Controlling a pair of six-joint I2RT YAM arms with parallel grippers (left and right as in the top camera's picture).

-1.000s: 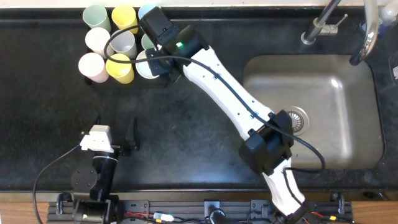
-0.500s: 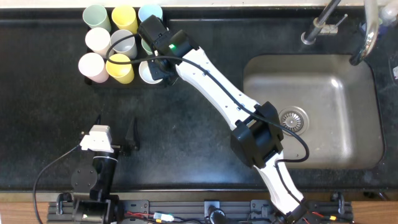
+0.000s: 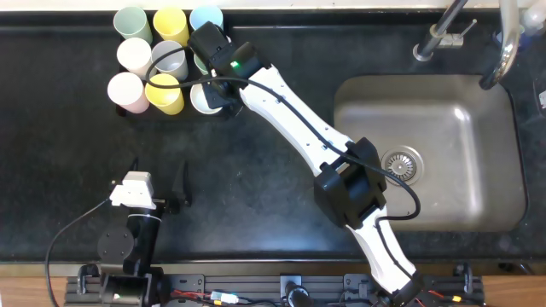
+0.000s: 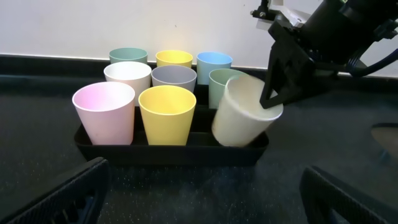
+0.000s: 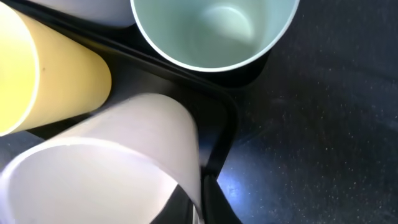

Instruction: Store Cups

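Nearest, the left gripper [image 3: 159, 173] is held above the counter [image 3: 256, 196] at near left. Its jaws are spread wide with nothing between them, well clear of the work, so I judge it parked.

Farther off, at far left, stands the tray [image 4: 168, 152]. Its near row runs pink cup [image 4: 104, 112], yellow cup [image 4: 166, 115], then the tilted cup [image 4: 239, 118] at the right end. The right arm reaches across the counter to this corner. The right gripper [image 4: 280, 84] is clamped on the tilted cup's rim on the side away from the yellow cup. The cup leans with its mouth to the right and its base down in the corner slot. I judge the lean comes from the rim grip and the arm's slanted approach, and the cup is not yet seated upright. Behind it stands the green cup [image 4: 221, 87], and two full rows fill the far side.

The left wrist view shows the lean and the tray's near wall in profile. The top view hides both under the arm. The right wrist view shows the tray's corner lip between the tilted cup and the green cup, but not how the jaws stand.
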